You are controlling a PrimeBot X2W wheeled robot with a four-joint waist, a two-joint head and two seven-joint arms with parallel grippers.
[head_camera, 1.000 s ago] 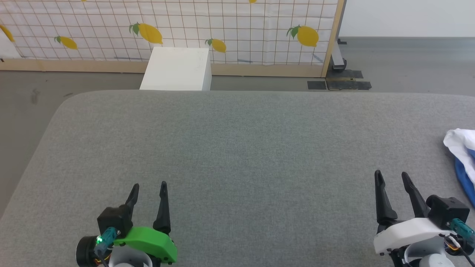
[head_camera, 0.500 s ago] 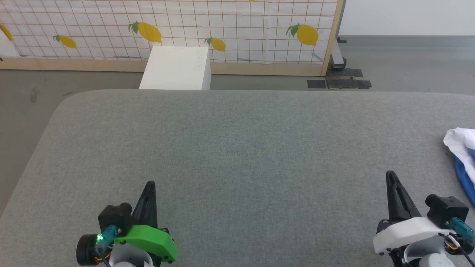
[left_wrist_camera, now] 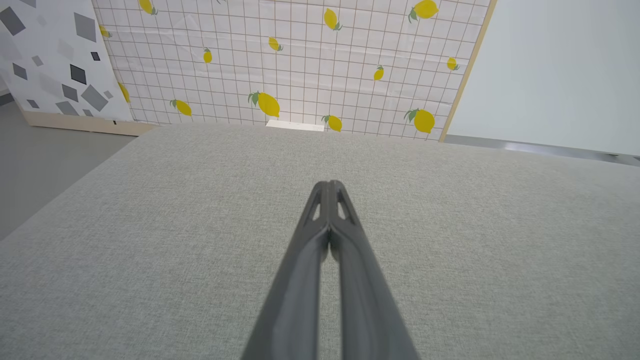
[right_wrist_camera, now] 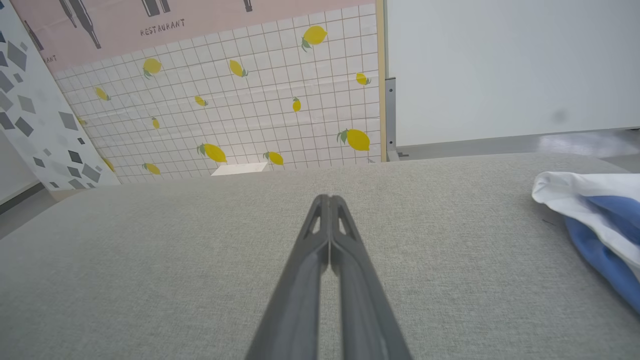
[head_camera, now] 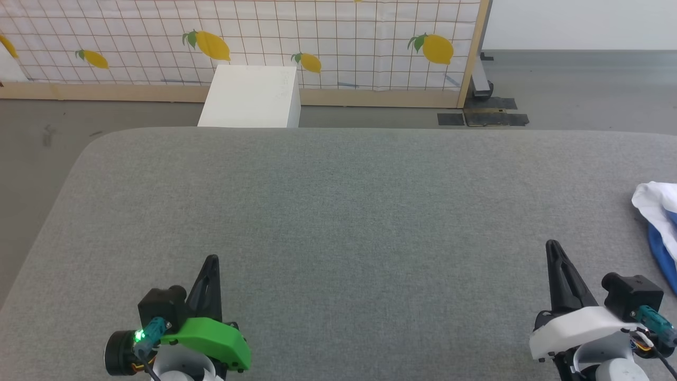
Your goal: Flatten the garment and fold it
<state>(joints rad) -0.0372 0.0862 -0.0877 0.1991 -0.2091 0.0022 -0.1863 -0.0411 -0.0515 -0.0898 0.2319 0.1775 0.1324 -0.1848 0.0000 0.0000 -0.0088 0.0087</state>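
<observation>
Grey table (head_camera: 338, 211), garment (right_wrist_camera: 575, 192), pink restaurant poster (right_wrist_camera: 200, 20)

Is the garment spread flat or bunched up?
Bunched up: the garment lies rumpled at the right of the grey surface, white cloth creased over blue, partly out of frame.

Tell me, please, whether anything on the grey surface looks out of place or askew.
The T-shirt lies crumpled at the right side of the grey surface, cut off by the head view's frame, rather than spread flat. The left gripper and right gripper are shut, empty and apart from it.
</observation>
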